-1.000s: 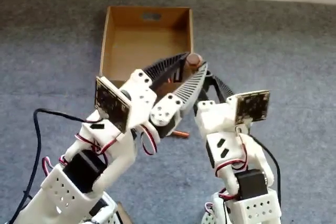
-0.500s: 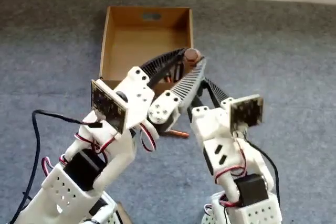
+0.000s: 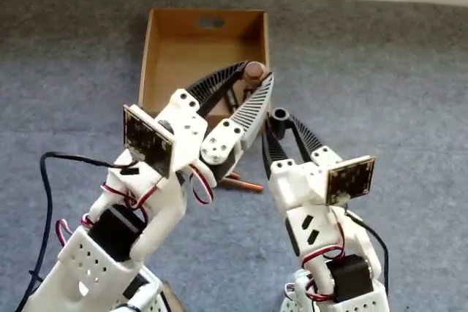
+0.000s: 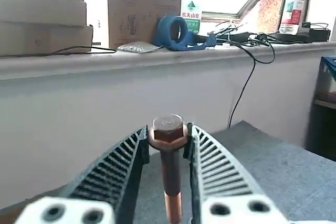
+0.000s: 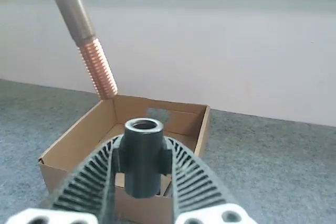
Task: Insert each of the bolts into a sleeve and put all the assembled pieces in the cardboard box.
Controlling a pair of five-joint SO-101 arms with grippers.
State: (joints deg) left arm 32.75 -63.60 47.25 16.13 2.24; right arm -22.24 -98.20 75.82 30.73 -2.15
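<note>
While left gripper (image 4: 167, 132) clenches the bolt (image 4: 169, 182) by its head, right gripper (image 5: 142, 148) grips the sleeve (image 5: 140, 169); we judge both rigid, slick.

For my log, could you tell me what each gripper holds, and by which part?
Left gripper: bolt, at its head. Right gripper: sleeve, by its sides.
</note>
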